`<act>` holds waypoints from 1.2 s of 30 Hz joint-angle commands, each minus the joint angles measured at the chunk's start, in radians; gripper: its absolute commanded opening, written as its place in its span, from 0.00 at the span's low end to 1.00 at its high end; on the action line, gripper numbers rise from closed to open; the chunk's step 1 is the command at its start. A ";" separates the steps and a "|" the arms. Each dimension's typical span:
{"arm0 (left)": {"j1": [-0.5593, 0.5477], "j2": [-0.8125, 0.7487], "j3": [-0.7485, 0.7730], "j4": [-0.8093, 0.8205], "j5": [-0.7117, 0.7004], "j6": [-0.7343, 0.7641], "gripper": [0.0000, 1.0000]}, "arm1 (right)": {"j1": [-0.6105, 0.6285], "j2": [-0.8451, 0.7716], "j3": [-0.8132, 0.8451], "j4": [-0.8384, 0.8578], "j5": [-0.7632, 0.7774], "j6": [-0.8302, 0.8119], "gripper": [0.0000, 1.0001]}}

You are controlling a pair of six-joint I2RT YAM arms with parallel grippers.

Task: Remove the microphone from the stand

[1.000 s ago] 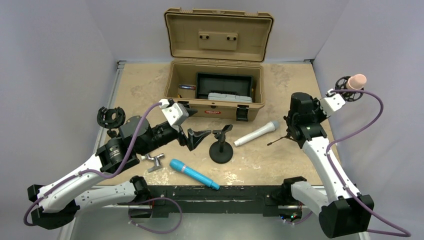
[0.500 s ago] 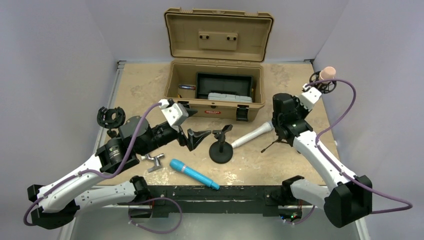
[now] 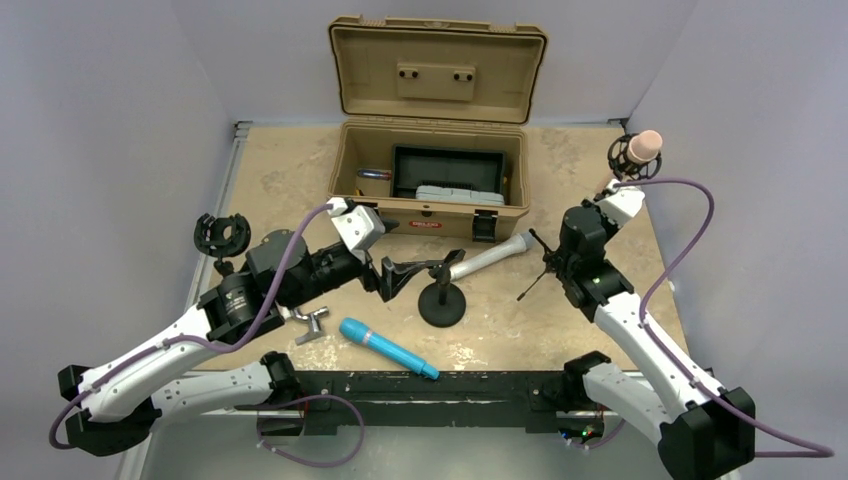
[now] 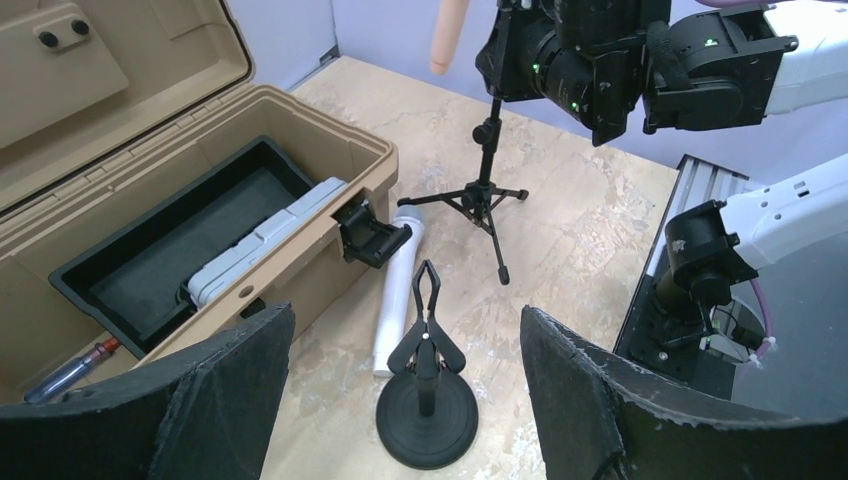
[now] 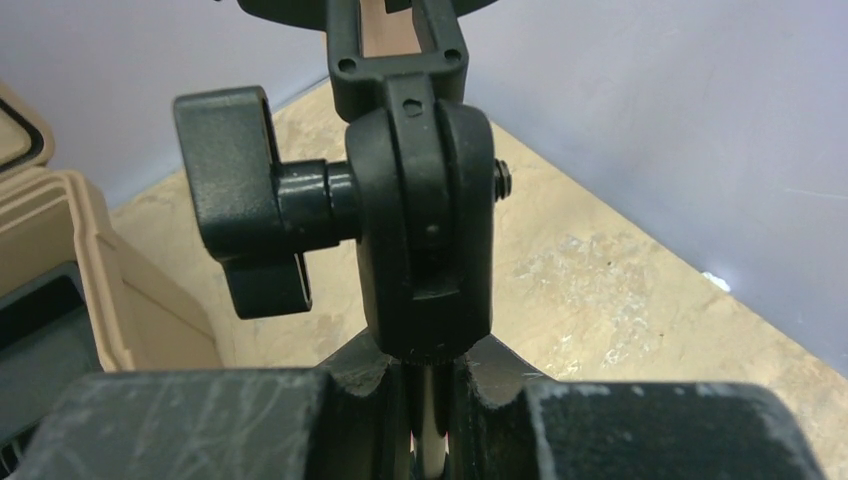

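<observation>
The task seems barely begun: the pink microphone (image 3: 645,143) sits on the tripod stand (image 4: 487,150) at two o'clock of the bench (image 3: 290,170), the right gripper (image 5: 425,400) pinching the stand's pole between its fingers, the left gripper (image 3: 402,280) hovering with fingers spread.

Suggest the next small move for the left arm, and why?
Probably reach the open left gripper toward the pink microphone: the right gripper is shut on the tripod stand, the mic sits in its mount, and the left holds nothing.
</observation>
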 commanded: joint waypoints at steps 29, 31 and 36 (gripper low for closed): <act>-0.015 0.020 -0.017 0.058 0.080 0.009 0.80 | 0.006 -0.100 0.028 0.031 -0.182 0.099 0.70; -0.017 0.022 -0.016 0.058 0.083 0.010 0.80 | 0.006 -0.109 0.044 0.010 -0.225 0.105 0.71; -0.021 0.019 -0.015 0.058 0.084 0.013 0.80 | 0.006 -0.136 0.050 0.010 -0.285 0.091 0.72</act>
